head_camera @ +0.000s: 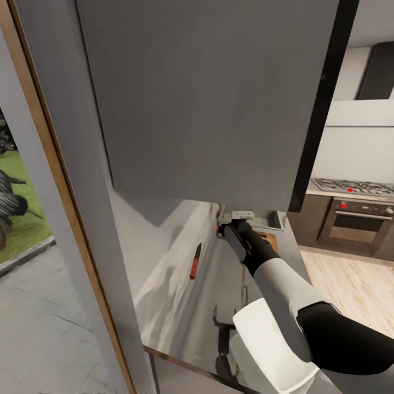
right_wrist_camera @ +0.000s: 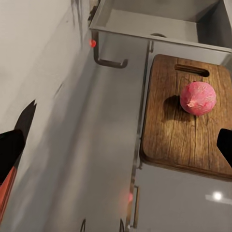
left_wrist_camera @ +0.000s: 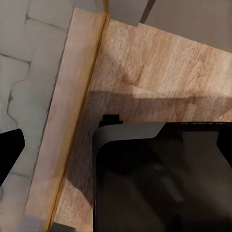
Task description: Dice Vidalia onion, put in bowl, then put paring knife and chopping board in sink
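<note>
The pinkish Vidalia onion (right_wrist_camera: 197, 98) rests whole on the brown chopping board (right_wrist_camera: 186, 121), which lies on the steel countertop (right_wrist_camera: 96, 145) just short of the sink (right_wrist_camera: 154, 24). My right gripper (right_wrist_camera: 118, 145) hovers open above the counter beside the board, holding nothing. In the head view this right gripper (head_camera: 234, 232) reaches toward the sink (head_camera: 268, 219), and a sliver of the board (head_camera: 270, 238) shows past it. The red-handled paring knife (head_camera: 193, 261) lies by the wall. The white bowl (head_camera: 254, 334) sits near the front under my forearm. A left gripper finger (left_wrist_camera: 9, 150) hangs over the floor.
A grey wall cabinet (head_camera: 208, 98) hangs close over the counter and hides much of it. The tap's red knob (right_wrist_camera: 92, 43) is at the sink's corner. A hob and oven (head_camera: 355, 213) stand far right across wooden floor. A wood-framed opening (head_camera: 65, 219) is at left.
</note>
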`<state>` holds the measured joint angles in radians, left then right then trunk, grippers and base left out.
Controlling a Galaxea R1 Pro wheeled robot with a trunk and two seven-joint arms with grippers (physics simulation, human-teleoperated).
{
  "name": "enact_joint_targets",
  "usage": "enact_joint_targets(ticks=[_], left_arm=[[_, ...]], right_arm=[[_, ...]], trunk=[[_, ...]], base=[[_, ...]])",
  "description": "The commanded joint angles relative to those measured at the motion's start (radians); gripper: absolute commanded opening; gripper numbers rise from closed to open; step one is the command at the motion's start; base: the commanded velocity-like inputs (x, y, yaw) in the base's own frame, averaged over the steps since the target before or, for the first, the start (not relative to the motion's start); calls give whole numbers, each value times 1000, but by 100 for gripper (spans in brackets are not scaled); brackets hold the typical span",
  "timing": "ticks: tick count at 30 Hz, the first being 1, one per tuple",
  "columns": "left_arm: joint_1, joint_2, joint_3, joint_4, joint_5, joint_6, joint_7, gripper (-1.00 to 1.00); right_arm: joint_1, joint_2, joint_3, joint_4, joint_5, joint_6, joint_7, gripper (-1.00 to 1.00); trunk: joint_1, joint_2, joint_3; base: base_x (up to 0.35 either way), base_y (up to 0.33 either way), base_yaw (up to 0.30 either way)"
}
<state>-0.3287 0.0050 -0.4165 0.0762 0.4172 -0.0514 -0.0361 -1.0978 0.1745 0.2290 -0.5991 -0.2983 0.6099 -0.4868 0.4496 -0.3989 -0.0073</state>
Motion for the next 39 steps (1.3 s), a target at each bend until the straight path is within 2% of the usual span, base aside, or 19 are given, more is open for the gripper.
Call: enact_joint_targets(ticks=[1,39], left_arm=[[-1,0,-8,4,9,-5,-4,100],[0,3,-8,4,9,-5,-3,100]], right_arm=[[-1,0,3,-1,-8,2,-9,100],[-2,0,4,-2,-9,25,-19,100]], trunk=[[0,-1,-2],[0,-1,-6]], base=[[0,0,0],[0,0,0]])
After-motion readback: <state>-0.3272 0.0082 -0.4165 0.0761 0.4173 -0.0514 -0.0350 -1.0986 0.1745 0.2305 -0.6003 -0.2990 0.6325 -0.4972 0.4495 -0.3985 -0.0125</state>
